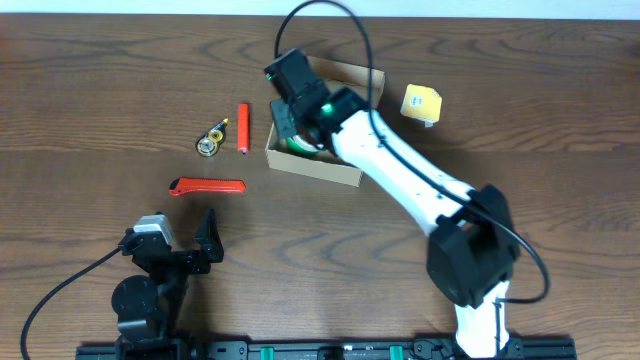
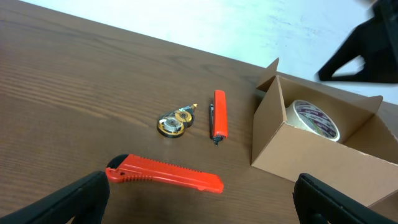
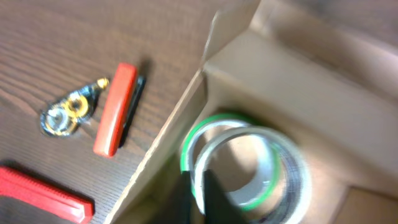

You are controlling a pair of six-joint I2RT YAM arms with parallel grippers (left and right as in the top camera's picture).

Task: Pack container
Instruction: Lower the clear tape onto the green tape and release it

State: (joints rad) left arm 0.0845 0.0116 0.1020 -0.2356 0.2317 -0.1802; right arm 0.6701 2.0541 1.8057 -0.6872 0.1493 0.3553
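Note:
The container, a tan cardboard box (image 1: pixel 318 166) with its flap open, stands at mid-table. It also shows in the left wrist view (image 2: pixel 292 149) and the right wrist view (image 3: pixel 298 81). My right gripper (image 1: pixel 293 132) hovers above the box. Its fingers (image 3: pixel 199 190) are shut above a green-edged tape roll (image 3: pixel 233 127), which lies over a larger white tape roll (image 3: pixel 298 168) inside the box. The white roll also shows in the left wrist view (image 2: pixel 314 119). My left gripper (image 1: pixel 185 245) is open and empty near the front edge (image 2: pixel 199 208).
On the table left of the box lie a red box cutter (image 1: pixel 207 186) (image 2: pixel 165 176), a red stapler (image 1: pixel 243 128) (image 2: pixel 219 114) and a small tape dispenser (image 1: pixel 211 138) (image 2: pixel 175 122). A yellow object (image 1: pixel 421 103) sits right of the box.

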